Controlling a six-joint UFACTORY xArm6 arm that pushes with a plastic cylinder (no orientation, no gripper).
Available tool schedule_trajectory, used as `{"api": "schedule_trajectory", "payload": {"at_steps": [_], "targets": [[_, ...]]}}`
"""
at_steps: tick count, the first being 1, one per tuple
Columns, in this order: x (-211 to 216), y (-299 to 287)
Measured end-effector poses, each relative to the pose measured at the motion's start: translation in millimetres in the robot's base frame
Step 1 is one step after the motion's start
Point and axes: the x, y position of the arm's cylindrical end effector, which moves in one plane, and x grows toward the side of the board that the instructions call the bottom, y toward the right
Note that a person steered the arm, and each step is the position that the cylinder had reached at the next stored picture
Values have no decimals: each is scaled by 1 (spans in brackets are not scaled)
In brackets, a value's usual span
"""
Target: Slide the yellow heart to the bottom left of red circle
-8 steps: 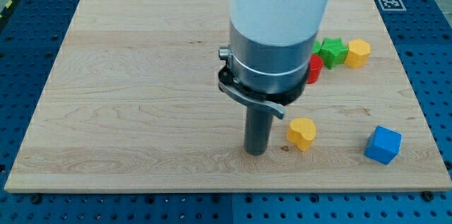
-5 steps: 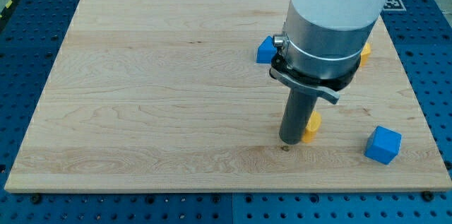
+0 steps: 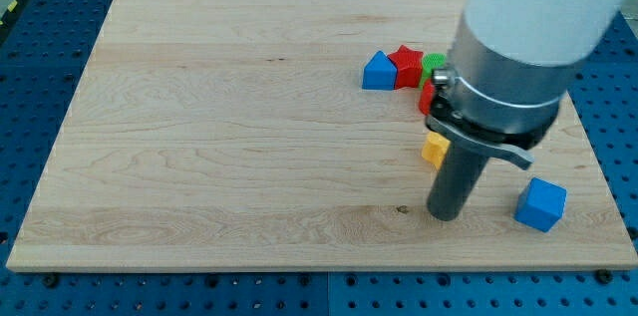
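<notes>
Yellow heart (image 3: 433, 148): you see it just up and left of my tip (image 3: 445, 216), close beside the rod, near the board's (image 3: 199, 137) right side.
Its look: small, yellow, mostly hidden; shape unclear.
Red circle (image 3: 426, 97): just above the heart, half covered.
Arm: upright, over the right.
Pincer: none; bare rod.

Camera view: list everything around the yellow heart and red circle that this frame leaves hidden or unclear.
- Yellow heart: only its left part shows; the arm's body covers the rest, so its outline is unreadable.
- Red circle: just a red sliver shows at the arm's left edge; its shape cannot be confirmed.
- Green block: its right side is hidden by the arm; shape unclear.
- My tip: visible, below the heart; whether they touch cannot be told.
</notes>
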Motion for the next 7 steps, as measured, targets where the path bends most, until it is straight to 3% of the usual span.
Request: {"api": "schedule_trajectory", "payload": {"at_steps": [2, 5, 7], "targets": [[-59, 18], [-43, 37], [-66, 22]]}}
